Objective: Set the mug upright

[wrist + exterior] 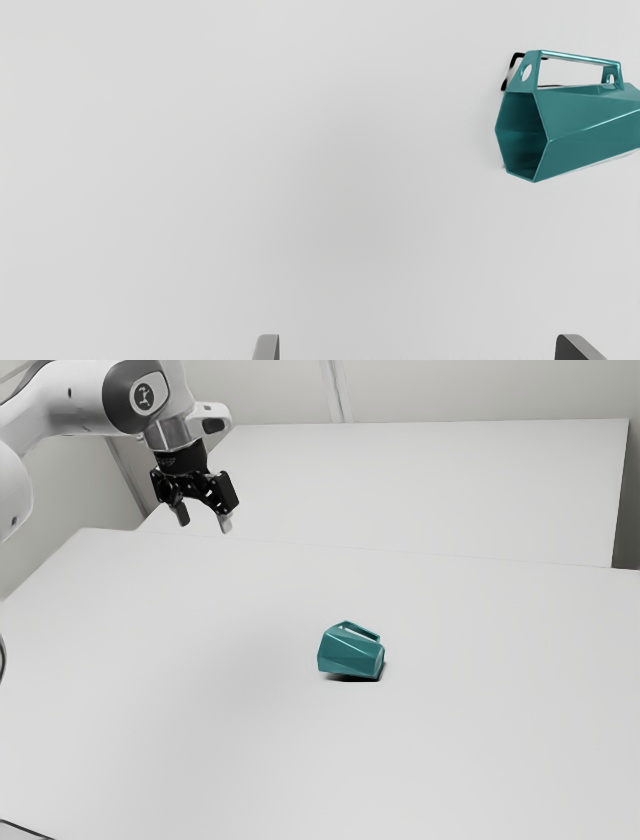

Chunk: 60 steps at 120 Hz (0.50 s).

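The black two-finger claw [204,524] gapes empty, and a pinch could slip off the glossy, faceted teal mug [350,653], sideways on the white counter [200,710], because its walls taper.

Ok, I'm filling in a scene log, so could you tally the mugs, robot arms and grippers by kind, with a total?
Mug: 1, teal, lying on its side on the table
Robot arm: 1, mostly white
Gripper: 1, black, open, above the table
Total: 3
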Motion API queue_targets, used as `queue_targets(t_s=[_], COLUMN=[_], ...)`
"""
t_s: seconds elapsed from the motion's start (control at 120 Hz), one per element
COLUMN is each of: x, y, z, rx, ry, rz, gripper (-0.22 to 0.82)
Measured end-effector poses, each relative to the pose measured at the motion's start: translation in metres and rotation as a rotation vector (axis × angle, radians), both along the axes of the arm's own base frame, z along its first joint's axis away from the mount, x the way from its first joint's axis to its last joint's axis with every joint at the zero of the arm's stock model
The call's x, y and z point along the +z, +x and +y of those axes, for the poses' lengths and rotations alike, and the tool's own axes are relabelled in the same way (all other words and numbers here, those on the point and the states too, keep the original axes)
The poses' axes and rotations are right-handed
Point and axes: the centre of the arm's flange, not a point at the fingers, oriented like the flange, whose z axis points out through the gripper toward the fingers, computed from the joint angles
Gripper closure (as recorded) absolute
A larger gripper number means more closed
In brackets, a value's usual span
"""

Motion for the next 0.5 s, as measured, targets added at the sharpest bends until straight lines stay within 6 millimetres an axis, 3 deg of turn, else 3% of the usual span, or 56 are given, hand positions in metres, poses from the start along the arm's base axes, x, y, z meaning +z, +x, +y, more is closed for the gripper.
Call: queue_targets(t_s=[0.325,0.5], x=[-0.003,-0.009], y=[0.001,0.002], z=[-0.001,-0.024], rx=[0.004,-0.013], ry=[-0.001,-0.098], rz=[0.002,0.002], gripper=[0.00,0.00])
